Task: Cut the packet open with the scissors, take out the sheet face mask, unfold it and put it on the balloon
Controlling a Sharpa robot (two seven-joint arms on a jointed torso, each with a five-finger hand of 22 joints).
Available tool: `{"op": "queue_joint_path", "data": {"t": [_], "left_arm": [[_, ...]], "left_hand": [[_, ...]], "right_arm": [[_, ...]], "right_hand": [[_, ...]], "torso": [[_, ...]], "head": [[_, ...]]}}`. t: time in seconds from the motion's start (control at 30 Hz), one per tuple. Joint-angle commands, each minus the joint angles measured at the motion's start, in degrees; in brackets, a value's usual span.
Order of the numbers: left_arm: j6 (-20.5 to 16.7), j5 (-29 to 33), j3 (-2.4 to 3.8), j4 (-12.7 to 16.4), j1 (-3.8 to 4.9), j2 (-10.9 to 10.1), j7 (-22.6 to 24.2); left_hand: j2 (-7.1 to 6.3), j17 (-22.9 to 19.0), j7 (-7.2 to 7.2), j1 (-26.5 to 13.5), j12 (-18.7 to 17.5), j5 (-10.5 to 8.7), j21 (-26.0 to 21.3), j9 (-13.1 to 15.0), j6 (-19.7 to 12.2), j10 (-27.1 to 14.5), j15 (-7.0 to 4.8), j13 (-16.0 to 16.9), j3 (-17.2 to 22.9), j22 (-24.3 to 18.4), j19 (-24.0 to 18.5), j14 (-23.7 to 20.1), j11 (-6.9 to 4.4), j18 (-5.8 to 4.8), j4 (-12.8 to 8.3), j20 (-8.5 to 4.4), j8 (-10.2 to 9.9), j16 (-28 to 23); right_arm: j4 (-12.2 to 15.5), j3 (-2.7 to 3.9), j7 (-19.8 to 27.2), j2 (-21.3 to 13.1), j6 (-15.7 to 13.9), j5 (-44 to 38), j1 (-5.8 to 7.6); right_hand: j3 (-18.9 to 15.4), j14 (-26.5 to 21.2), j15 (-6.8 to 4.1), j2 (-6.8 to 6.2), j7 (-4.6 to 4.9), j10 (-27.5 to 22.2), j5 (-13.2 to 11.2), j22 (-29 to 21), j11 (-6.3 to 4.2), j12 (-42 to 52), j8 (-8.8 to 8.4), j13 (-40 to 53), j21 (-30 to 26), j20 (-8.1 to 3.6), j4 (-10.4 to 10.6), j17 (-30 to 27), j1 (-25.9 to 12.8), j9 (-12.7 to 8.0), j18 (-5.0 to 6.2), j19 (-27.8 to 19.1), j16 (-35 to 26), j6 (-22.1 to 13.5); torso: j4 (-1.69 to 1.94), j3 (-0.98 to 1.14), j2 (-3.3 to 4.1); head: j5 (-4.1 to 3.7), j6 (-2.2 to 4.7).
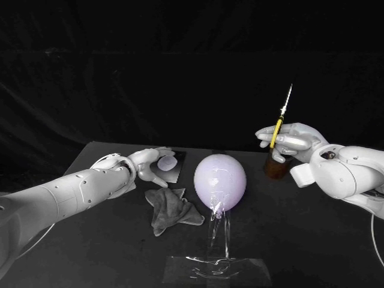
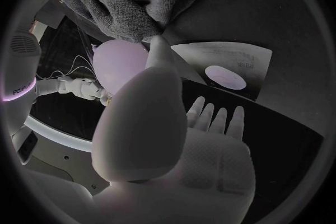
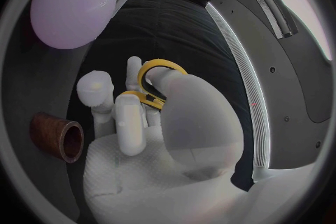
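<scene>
The packet [image 1: 162, 171] lies flat on the table at the left, dark with a pale oval on it; the left wrist view shows the packet [image 2: 231, 61] just past my fingers. My left hand [image 1: 144, 162] hovers at its near edge with fingers [image 2: 210, 117] spread, holding nothing. My right hand [image 1: 287, 142] is raised at the right and grips the yellow-handled scissors [image 1: 283, 114] with the blades pointing up; my fingers pass through the handles [image 3: 157, 81]. The pale lilac balloon [image 1: 219, 182] stands on a clear stand [image 1: 213, 264] at the middle.
A crumpled grey cloth [image 1: 170, 210] lies in front of the packet, left of the balloon, close to my left hand. A brown cup [image 1: 276, 168] stands below my right hand, right of the balloon. The table's far edge [image 1: 244, 150] runs behind them.
</scene>
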Motion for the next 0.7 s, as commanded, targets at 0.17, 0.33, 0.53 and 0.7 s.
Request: {"op": "queue_joint_path", "data": {"t": [0.17, 0.33, 0.53, 0.7], "left_arm": [[4.7, -0.5, 0.26, -3.0, 0.12, 2.4, -2.7], [6.5, -0.2, 0.35, -5.1, 0.21, 3.9, -3.5], [8.6, 0.0, 0.37, -7.2, 0.29, 5.4, -4.2], [10.1, 0.0, 0.37, -8.3, 0.36, 6.2, -4.9]], "left_hand": [[1.60, 1.1, 2.61, 0.0, 0.4, 0.24, 0.8, 0.6, 1.4, 2.3, 0.58, 0.2, 1.4, 0.4, 1.7, 3.0, 1.53, 0.43, 0.0, 0.04, 0.7, 1.0], [1.64, 1.1, 2.52, -0.1, 0.4, 0.24, 0.8, 0.5, 1.3, 2.2, 0.64, 0.2, 1.4, 0.4, 1.7, 3.0, 1.45, 0.43, 0.0, 0.04, 0.7, 0.9], [2.05, 1.1, 3.23, -0.6, 0.1, 0.23, 0.8, 0.4, 0.7, 2.1, 0.47, 0.1, 1.7, 0.3, 1.5, 3.0, 2.09, 0.36, 0.0, 0.01, 0.5, 0.9], [2.85, 1.1, 3.68, -0.5, 0.0, 0.18, 0.9, 0.3, 0.3, 2.1, 0.70, 0.1, 2.7, 0.4, 1.9, 3.2, 2.56, 0.48, -0.1, -0.02, 0.5, 0.9]], "right_arm": [[0.5, 0.05, -0.7, 0.0, 1.3, -1.1, -0.05], [0.5, 0.05, -0.8, 0.1, 1.4, -1.1, -0.17], [0.4, 0.05, -1.0, 0.1, 1.5, -1.2, -0.25], [0.4, 0.05, -1.1, 0.3, 1.5, -1.2, -0.30]], "right_hand": [[0.1, 1.8, -0.22, 0.60, -0.15, 12.7, 0.3, 0.0, -6.61, 7.4, 0.21, -0.1, 0.1, -0.13, 0.3, 0.1, 0.0, 1.3, 0.37, 0.3, -0.2, -0.4], [0.1, 1.8, -0.22, 0.62, -0.15, 12.8, 0.3, 0.1, -6.61, 7.4, 0.22, -0.1, 0.2, -0.13, 0.3, 0.1, 0.0, 1.3, 0.35, 0.4, -0.2, -0.4], [0.1, 1.8, -0.23, 0.65, -0.17, 12.9, 0.3, 0.1, -6.62, 7.4, 0.24, -0.1, 0.2, -0.13, 0.3, 0.0, 0.0, 1.3, 0.36, 0.4, -0.2, -0.3], [0.1, 1.9, -0.24, 0.67, -0.18, 13.0, 0.3, 0.0, -6.63, 7.4, 0.26, -0.1, 0.1, -0.14, 0.2, 0.0, 0.0, 1.3, 0.37, 0.4, -0.2, -0.3]], "torso": [[-0.06, -0.20, 0.46], [-0.06, -0.32, 0.68], [-0.15, -0.36, 0.82], [-0.17, -0.28, 0.75]], "head": [[0.12, -0.08], [0.08, -0.08], [0.08, -0.16], [0.11, -0.47]]}}
